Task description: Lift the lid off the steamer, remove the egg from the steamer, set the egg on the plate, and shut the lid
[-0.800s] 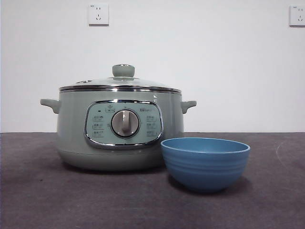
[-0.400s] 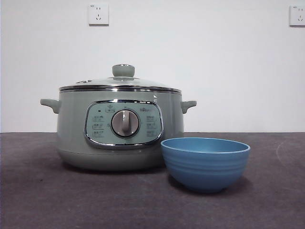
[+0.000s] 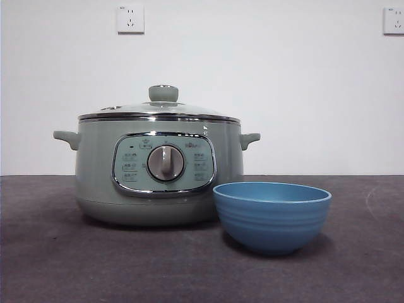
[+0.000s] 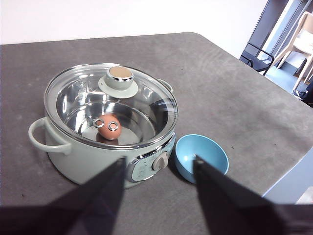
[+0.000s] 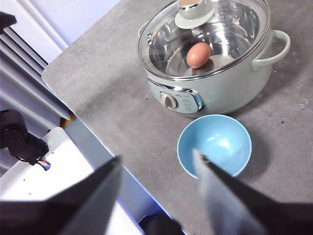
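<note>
While nothing on the table is shifting between the earlier front pictures and this one, the task is sitting at its very start: the shallow glass-domed lid with chrome rim and pale green knob (image 3: 163,106) is resting squarely on the large round sage-green electric steamer (image 3: 158,173), exactly where it lay a second ago and half a second ago. Through the glass, both wrist views are showing the brown egg (image 4: 109,127) lying on the shiny metal floor inside the pot, so no step has been done yet. The matte blue ridged bowl serving as the plate (image 3: 272,216) is standing empty just beside the steamer's front, toward the side of its control dial, apparently a little apart from the pot wall in the right wrist view. Neither arm is appearing in the front view. The left gripper (image 4: 156,169) is hanging high above the grey table (image 3: 57,265) with its black jaws spread wide and holding nothing, looking down on pot and bowl; the right gripper (image 5: 156,166) is likewise hovering high, wide apart and empty, near the table's edge. By my judgement, one gripper is about to need a descent onto the knob.
</note>
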Robot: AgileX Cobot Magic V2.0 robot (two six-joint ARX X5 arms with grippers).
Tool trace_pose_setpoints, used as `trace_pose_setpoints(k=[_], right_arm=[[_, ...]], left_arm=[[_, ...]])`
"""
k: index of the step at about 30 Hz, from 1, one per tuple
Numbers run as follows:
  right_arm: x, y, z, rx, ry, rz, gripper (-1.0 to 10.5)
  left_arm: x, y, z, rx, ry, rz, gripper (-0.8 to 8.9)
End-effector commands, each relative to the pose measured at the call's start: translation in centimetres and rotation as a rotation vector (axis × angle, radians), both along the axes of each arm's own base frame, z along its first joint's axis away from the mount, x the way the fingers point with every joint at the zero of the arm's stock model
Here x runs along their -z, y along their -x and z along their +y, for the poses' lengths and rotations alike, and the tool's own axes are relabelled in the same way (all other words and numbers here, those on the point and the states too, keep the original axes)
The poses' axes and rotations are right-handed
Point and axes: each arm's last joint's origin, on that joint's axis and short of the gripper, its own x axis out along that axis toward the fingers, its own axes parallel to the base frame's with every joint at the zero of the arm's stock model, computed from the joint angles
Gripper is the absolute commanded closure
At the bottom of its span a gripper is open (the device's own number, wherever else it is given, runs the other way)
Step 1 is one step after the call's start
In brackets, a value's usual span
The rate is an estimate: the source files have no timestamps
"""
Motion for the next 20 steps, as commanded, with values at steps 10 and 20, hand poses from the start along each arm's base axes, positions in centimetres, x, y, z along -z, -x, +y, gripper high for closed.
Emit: trace_pose_setpoints(k=[10, 20], right_arm=[[-0.2, 0.0, 0.0, 0.005, -0.014, 0.005, 3.8], [-0.2, -0.3, 0.1, 0.005, -0.015, -0.008, 3.8]], left_arm=[[-0.2, -3.3, -0.3, 0.025, 0.014, 0.001, 2.60], [-1.1, -10.3, -2.7, 0.111, 0.010, -0.005, 2.60]])
